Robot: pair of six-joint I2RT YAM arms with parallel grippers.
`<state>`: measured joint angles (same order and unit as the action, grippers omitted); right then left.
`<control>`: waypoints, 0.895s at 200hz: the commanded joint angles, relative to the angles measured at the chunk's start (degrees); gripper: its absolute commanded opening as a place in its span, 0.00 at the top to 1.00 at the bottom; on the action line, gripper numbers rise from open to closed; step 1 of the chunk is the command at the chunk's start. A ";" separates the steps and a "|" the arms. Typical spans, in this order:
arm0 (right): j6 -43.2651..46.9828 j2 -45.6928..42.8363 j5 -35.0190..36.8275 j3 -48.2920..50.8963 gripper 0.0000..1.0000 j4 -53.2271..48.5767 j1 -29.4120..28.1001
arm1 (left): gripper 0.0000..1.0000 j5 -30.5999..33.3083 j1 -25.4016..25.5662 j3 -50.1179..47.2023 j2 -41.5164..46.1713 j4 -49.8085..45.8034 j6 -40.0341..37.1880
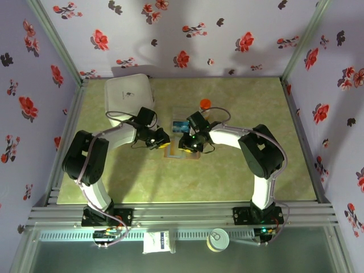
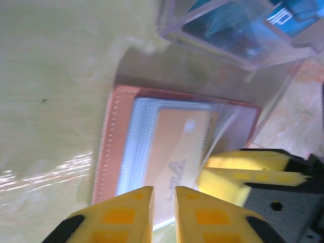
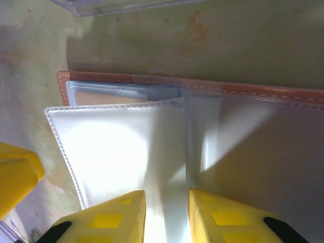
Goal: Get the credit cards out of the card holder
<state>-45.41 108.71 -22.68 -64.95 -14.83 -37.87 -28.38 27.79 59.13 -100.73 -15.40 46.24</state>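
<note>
While right tool [image 3: 166, 198] is part open at card holder [image 3: 126, 147] flap, left tool [image 2: 163, 195] barely open over it.

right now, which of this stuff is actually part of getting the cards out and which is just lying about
Job: card holder, tan card in its sleeve, teal cards in the clear box.
Lying about: white container, orange-capped bottle, white packet, round tin.

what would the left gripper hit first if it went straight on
Probably the card holder, at the clear sleeve over a tan card just ahead of the left gripper; depth is unclear.
</note>
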 commanded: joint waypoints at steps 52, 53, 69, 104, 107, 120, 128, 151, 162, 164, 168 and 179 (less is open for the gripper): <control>0.41 -1.28 0.96 1.49 0.71 -0.07 0.52 | 0.74 -3.26 2.96 3.09 -1.47 0.89 1.58; 0.41 -1.25 0.96 1.54 0.71 -0.09 0.52 | 0.74 -3.26 2.96 3.09 -1.57 0.89 1.62; 0.25 -1.30 0.82 1.74 0.71 0.20 0.56 | 0.73 -3.34 3.23 3.14 -2.22 1.11 1.75; 0.14 -1.48 0.71 2.09 0.71 0.53 0.52 | 0.73 -3.36 3.84 3.19 -3.96 1.01 1.74; 0.14 -1.43 0.70 2.09 0.71 0.53 0.51 | 0.73 -3.35 3.85 3.27 -4.07 0.94 1.74; 0.03 -1.42 0.63 2.13 0.71 0.65 0.51 | 0.73 -3.35 3.96 3.27 -4.59 0.81 1.72; -0.03 -1.54 0.62 2.34 0.71 0.77 0.56 | 0.73 -3.35 4.07 3.28 -4.70 0.94 1.74; -0.12 -1.67 0.62 2.59 0.71 1.04 0.56 | 0.75 -3.27 4.21 3.52 -4.92 1.03 1.90; -0.12 -1.91 0.62 2.70 0.71 1.10 0.52 | 0.76 -3.27 4.29 3.49 -4.84 1.10 1.93; -0.12 -1.85 0.62 2.74 0.71 1.11 0.54 | 0.76 -3.26 4.29 3.54 -4.83 1.08 1.88; -0.12 -1.95 0.63 2.73 0.71 1.16 0.52 | 0.76 -3.30 4.31 3.53 -4.82 1.15 1.87; -0.10 -1.97 0.70 2.74 0.71 1.29 0.51 | 0.77 -3.33 4.29 3.60 -4.74 1.21 1.86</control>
<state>-45.45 108.22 -22.70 -63.46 -13.32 -37.76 -30.70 31.57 61.36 -104.68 -14.11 47.72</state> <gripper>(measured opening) 0.288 0.238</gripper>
